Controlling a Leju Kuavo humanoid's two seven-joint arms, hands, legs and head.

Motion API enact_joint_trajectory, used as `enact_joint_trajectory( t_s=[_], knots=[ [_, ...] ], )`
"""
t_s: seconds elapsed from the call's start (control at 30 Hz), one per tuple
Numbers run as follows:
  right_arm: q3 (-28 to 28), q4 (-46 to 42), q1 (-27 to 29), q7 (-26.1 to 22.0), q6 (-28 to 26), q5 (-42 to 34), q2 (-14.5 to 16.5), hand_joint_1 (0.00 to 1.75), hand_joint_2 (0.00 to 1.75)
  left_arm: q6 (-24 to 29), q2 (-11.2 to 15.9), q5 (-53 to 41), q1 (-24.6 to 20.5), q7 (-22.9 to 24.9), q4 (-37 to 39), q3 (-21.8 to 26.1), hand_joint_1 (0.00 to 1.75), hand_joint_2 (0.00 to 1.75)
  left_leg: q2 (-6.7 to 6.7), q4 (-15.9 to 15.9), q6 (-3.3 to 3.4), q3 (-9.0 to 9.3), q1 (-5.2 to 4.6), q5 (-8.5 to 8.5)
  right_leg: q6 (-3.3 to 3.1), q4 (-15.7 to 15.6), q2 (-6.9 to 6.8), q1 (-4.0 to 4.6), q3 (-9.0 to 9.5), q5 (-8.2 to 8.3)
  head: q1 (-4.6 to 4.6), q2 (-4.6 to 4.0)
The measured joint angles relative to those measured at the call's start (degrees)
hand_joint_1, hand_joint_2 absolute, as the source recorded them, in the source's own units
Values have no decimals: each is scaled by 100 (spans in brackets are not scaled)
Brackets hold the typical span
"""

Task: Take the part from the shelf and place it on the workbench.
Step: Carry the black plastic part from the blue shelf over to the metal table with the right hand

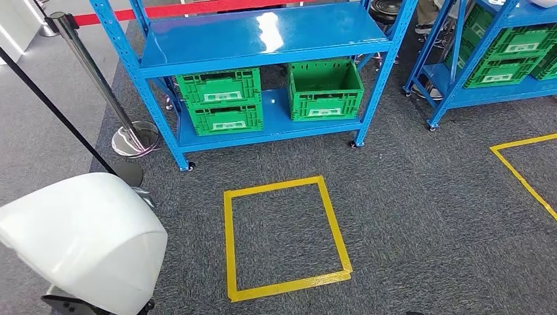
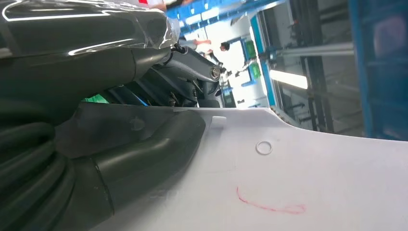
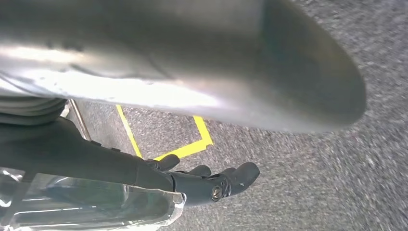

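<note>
A large white curved part fills the lower left of the head view, close to my body. In the left wrist view my left hand grips this white part, its thick thumb lying flat on the smooth surface near a red pen mark. My right hand hangs above the grey carpet with its dark fingers loosely extended and nothing in them. The blue shelf stands ahead, its upper board bare.
Two stacked green crates and one open green crate sit on the shelf's bottom board. A yellow tape square marks the carpet before it. A chrome stanchion stands left; a second blue shelf stands right.
</note>
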Motion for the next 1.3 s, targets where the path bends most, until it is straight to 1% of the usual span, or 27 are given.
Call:
enact_joint_trajectory(
  t_s=[0.03,0.07,0.1,0.17,0.2,0.23,0.27,0.3,0.33,0.4,0.43,0.47,0.53,0.57,0.63,0.67,0.7,0.73,0.8,0.87,0.93,0.97,1.03,1.07,1.2,1.27,1.3],
  knots=[
    [14,0,4,24,1,16,3,0,0,-4,-19,-20,9,1,-1,26,175,175,10,2,51,-70,-1,73,33,6,4,-13,-36,-10,-7,0],
    [25,-1,6,44,3,20,6,0,0,-22,-42,-41,17,1,-1,46,175,175,19,-7,104,-151,4,155,55,89,10,-18,-89,-137,-1,0],
    [32,-2,8,57,4,14,6,0,0,-55,-71,-70,22,1,-1,61,175,175,29,-19,151,-246,12,245,71,288,20,-19,-163,-384,6,0],
    [39,-7,4,50,7,-20,-8,0,0,-148,-131,-139,26,1,-1,84,175,175,37,-8,209,-440,-2,411,95,1018,36,-20,-336,-1018,25,0],
    [38,-9,5,39,8,-37,-20,0,0,-190,-156,-165,27,2,-1,99,175,175,42,5,217,-536,-14,492,107,1410,42,-18,-386,-1199,26,0],
    [38,-10,5,26,12,-49,-31,0,0,-221,-179,-181,26,2,-1,116,175,175,46,26,219,-637,-23,568,112,1688,45,-17,-378,-1226,27,0],
    [38,-11,5,13,17,-57,-39,0,0,-251,-200,-195,25,2,-1,135,175,175,50,60,214,-744,-28,636,109,1784,47,-15,-289,-1119,27,0],
    [38,-11,4,-7,23,-61,-45,0,0,-280,-220,-210,22,2,-1,156,175,175,52,108,206,-854,-30,696,100,1658,47,-14,-96,-953,28,0],
    [38,-12,-2,-33,29,-65,-51,0,0,-311,-241,-230,16,2,-2,177,175,175,52,171,192,-966,-30,747,88,1324,49,-14,203,-833,29,0],
    [38,-19,-36,-96,35,-72,-60,0,0,-371,-284,-274,-9,1,-11,220,175,175,48,307,142,-1156,-45,828,52,441,54,2,834,-902,29,0],
    [39,-22,-58,-120,37,-73,-61,0,0,-389,-302,-286,-25,1,-17,239,175,175,51,352,112,-1213,-50,872,20,135,57,17,1013,-1003,29,0],
    [40,-25,-77,-139,41,-73,-62,0,0,-400,-316,-293,-39,0,-23,254,175,175,56,370,80,-1248,-52,920,-21,-15,59,37,1069,-1071,29,0],
    [40,-25,-92,-165,63,-74,-61,0,0,-402,-330,-290,-52,0,-27,274,175,175,57,370,18,-1304,-32,970,-124,-38,50,40,983,-1023,32,0],
    [40,-25,-99,-186,80,-74,-63,0,0,-392,-332,-281,-53,0,-27,283,175,175,44,430,-19,-1351,-20,861,-175,-39,40,32,927,-967,27,0],
    [42,-27,-122,-237,106,-74,-67,0,0,-344,-330,-253,-54,0,-28,297,175,175,15,856,-95,-1505,11,343,-236,-44,21,13,775,-828,10,0],
    [43,-29,-133,-255,110,-73,-71,0,0,-318,-328,-239,-54,0,-28,300,175,175,9,1199,-128,-1596,27,43,-247,-42,20,11,691,-758,0,0],
    [44,-30,-138,-263,111,-72,-75,0,0,-298,-327,-228,-53,0,-28,301,175,175,8,1580,-152,-1681,46,-149,-242,-38,17,10,604,-688,-4,0],
    [44,-31,-139,-264,110,-72,-78,0,0,-288,-326,-219,-50,0,-27,301,175,175,9,1874,-166,-1723,61,-193,-232,-34,11,9,525,-623,-3,0],
    [44,-31,-138,-264,111,-71,-85,0,0,-281,-321,-201,-46,1,-27,301,175,175,9,1960,-171,-1548,84,31,-199,-26,1,3,382,-501,-3,0],
    [44,-31,-143,-265,112,-72,-89,0,0,-263,-319,-191,-52,1,-31,299,175,175,9,1218,-150,-937,90,261,-155,-23,-1,-4,302,-413,-5,0],
    [44,-31,-148,-273,120,-75,-92,0,0,-232,-319,-201,-67,0,-41,299,175,175,4,421,-106,-368,71,221,-91,-17,-4,5,263,-343,-3,0],
    [44,-31,-149,-279,128,-85,-97,0,0,-218,-317,-212,-72,0,-45,299,175,175,2,222,-74,-250,57,158,-51,-14,-8,10,241,-310,-7,0],
    [43,-31,-143,-301,143,-110,-108,0,0,-206,-317,-235,-71,0,-48,300,175,175,3,111,5,-255,54,137,26,-13,-19,4,197,-250,-9,0],
    [43,-31,-140,-315,152,-120,-111,0,0,-205,-319,-243,-71,0,-48,300,175,175,1,88,12,-278,56,137,25,-32,-21,0,177,-262,-5,0],
    [43,-34,-128,-346,218,-115,-148,0,0,-210,-320,-250,-69,0,-40,301,175,175,15,87,47,-327,26,184,-97,-78,-18,-5,162,-361,23,0],
    [44,-35,-120,-347,231,-108,-156,0,0,-211,-319,-250,-70,0,-39,301,175,175,28,109,73,-338,10,197,-103,-100,-16,-9,165,-235,24,0],
    [44,-35,-113,-347,232,-107,-156,0,0,-211,-319,-250,-71,0,-38,301,175,175,33,121,77,-346,3,199,-69,-114,-15,-16,166,-161,22,0]
  ],
)
